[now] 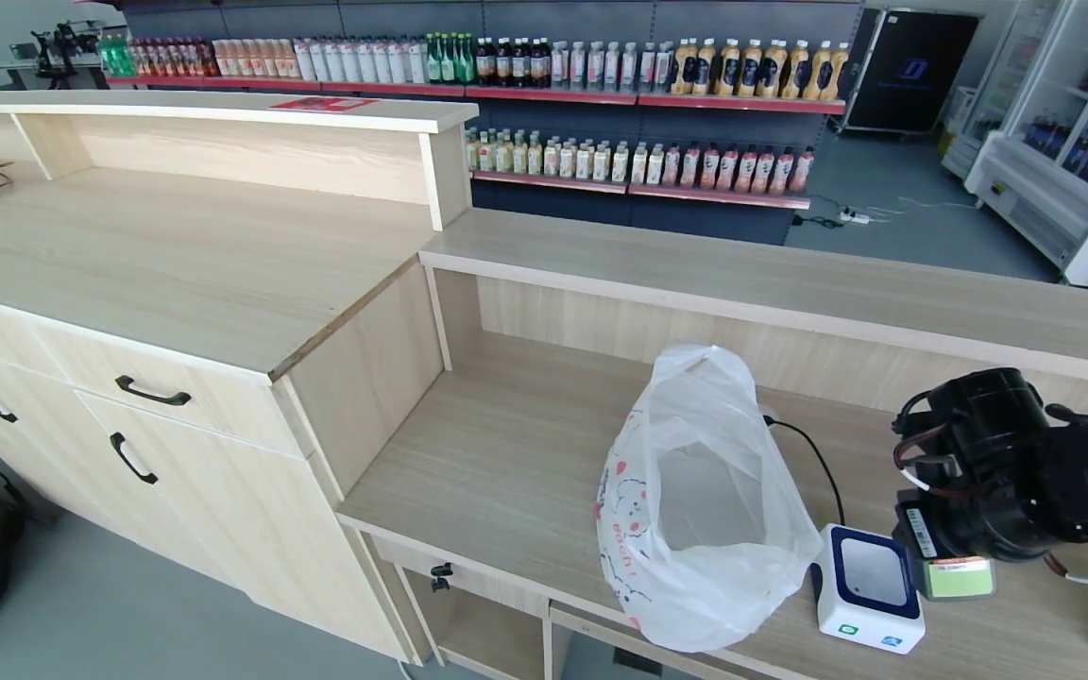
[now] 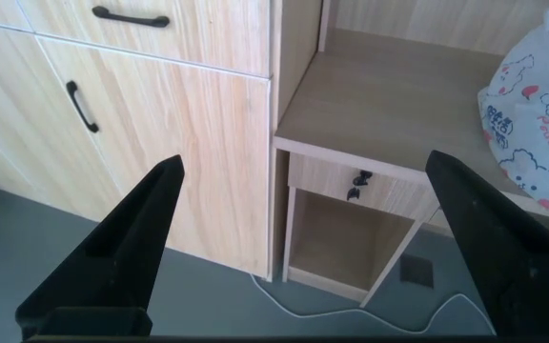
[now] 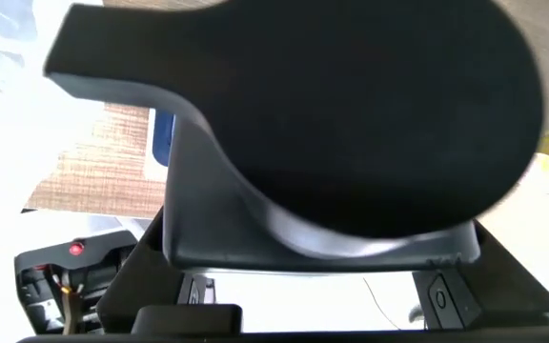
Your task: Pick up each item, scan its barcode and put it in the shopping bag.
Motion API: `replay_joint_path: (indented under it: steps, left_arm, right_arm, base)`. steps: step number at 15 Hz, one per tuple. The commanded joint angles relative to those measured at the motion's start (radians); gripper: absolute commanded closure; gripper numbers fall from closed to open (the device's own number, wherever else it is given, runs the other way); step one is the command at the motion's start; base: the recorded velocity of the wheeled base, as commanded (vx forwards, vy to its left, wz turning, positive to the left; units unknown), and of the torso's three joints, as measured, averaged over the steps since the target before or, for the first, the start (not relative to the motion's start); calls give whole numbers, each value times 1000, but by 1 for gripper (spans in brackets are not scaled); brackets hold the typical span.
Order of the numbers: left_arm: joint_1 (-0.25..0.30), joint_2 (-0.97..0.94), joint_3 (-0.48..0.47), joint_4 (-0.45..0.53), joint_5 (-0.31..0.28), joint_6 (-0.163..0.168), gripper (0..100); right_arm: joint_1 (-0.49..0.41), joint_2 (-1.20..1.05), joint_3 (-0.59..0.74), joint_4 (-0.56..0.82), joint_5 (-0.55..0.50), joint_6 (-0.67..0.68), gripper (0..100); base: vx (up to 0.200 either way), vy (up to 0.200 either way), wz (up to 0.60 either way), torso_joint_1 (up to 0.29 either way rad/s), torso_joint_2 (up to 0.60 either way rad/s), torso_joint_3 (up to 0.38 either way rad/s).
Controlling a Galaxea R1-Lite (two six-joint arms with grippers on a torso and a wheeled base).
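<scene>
- Closest to the lens in the right wrist view is a black item [image 3: 351, 114] with a broad rounded top and a narrower neck. The right claw [image 3: 313, 257] is clamped on its lower part. Pale wood of the surface [image 3: 93, 171] shows past it.
- Head view: the right arm enters from the right edge, its wrist bent down low over the surface [image 1: 506, 453]. The black item [image 1: 922, 534] sits at the arm's tip, with a barcode sticker facing left and a green label underneath. It hangs just beside the right side of the white, blue-topped scanner [image 1: 870, 581]. A black cable runs back from the scanner. The shopping bag [image 1: 705, 510], translucent white with its mouth open upward, stands touching the scanner's left side.
- Left wrist view: the left claw [image 2: 305, 162] has its black fingers [image 2: 112, 257] spread wide apart, gripping nothing. It hangs in front of the cabinet doors [image 2: 189, 143], aimed nearly level towards them. The shopping bag [image 2: 541, 114] is well apart from it, up on the surface.
</scene>
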Motion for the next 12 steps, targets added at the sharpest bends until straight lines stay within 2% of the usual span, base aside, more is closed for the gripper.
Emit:
replay_joint_path:
  steps: [1, 9, 12]
  left_arm:
    - [0, 0, 0, 0, 0, 0, 0]
    - [0, 0, 0, 0, 0, 0, 0]
    - [0, 0, 0, 0, 0, 0, 0]
  right_arm:
    - [-7, -18, 7, -5, -5, 4, 100]
    - [-37, 41, 40, 5, -10, 84, 100]
    - [-34, 52, 38, -11, 50, 105, 100]
  base:
    - [0, 0, 0, 0, 0, 0]
    - [0, 0, 0, 0, 0, 0]
    - [0, 0, 0, 0, 0, 0]
